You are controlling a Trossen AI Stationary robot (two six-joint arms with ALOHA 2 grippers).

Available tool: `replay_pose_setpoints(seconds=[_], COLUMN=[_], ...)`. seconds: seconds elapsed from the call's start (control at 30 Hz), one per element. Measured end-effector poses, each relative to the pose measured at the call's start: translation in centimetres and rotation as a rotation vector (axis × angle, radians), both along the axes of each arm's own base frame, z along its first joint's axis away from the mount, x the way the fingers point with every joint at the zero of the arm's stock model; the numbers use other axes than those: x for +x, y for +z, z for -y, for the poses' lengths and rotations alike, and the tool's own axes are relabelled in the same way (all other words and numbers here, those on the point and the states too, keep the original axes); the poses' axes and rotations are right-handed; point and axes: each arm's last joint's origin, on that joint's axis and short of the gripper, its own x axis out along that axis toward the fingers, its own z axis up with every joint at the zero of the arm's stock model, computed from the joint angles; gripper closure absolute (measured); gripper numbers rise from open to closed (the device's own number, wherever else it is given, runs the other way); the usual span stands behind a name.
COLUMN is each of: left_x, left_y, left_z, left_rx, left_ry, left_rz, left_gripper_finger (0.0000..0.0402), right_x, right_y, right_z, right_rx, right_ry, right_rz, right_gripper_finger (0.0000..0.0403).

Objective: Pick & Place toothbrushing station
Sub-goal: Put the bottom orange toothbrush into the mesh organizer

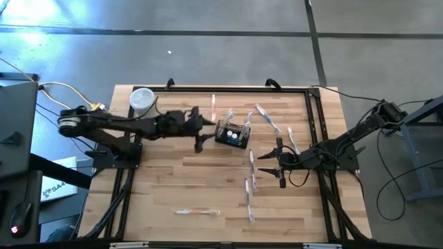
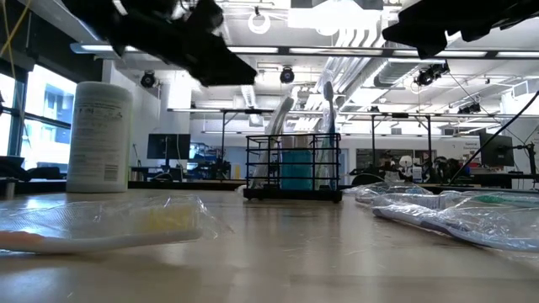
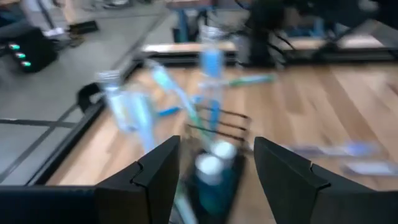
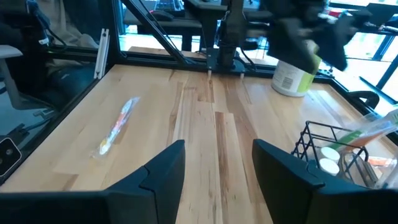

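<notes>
The black wire-mesh caddy (image 1: 232,133) stands on its base on the wooden table, far of centre, with slim toothbrushes and blue, white-capped tubes upright inside it. It also shows in the low view (image 2: 293,166) and the right wrist view (image 4: 336,149). My left gripper (image 1: 204,131) is open just left of the caddy and raised above the table. In the left wrist view (image 3: 217,142) the caddy (image 3: 214,165) lies ahead between the two fingers. My right gripper (image 1: 273,168) is open and empty, right of and nearer than the caddy, and also shows in its wrist view (image 4: 217,146).
A white cylindrical container (image 1: 142,101) stands at the far left corner. Several clear-wrapped toothbrushes lie around: some right of the caddy (image 1: 250,176), some at the far side (image 1: 266,117), and one near the front edge (image 1: 197,212). A black frame (image 1: 315,124) edges the table.
</notes>
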Motion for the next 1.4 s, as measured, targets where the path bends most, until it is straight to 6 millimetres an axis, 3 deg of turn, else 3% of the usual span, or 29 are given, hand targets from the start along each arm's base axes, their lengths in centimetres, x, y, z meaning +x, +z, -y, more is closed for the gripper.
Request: replay_pose_setpoints(seconds=[0.27, 0.53, 0.73, 1.07, 1.4], left_x=[-3.0, -4.4, -4.9, -1.3, 1.9], left_y=[1.1, -0.6, -2.9, -6.6, -6.3], left_z=[7.1, 14.3, 18.1, 22.1, 24.7], left_rx=[0.041, -0.021, -0.086, -0.289, -0.243], left_ry=[-0.175, -0.299, -0.364, -0.419, -0.342], left_rz=[-0.130, -0.210, -0.280, -0.511, -0.881], left_gripper_finger=[0.0199, 0.0199, 0.0199, 0.0199, 0.0199], right_x=[0.0, 0.1, 0.1, 0.1, 0.1], right_y=[0.1, 0.4, 0.5, 0.5, 0.6], right_z=[0.0, 0.0, 0.0, -0.1, -0.2], right_rx=[0.000, 0.006, 0.010, 0.041, 0.046], right_ry=[0.001, 0.003, 0.003, 0.018, 0.033], right_rz=[0.009, 0.044, 0.050, 0.049, 0.051], right_gripper_finger=[0.0222, 0.0222, 0.0222, 0.0222, 0.0222])
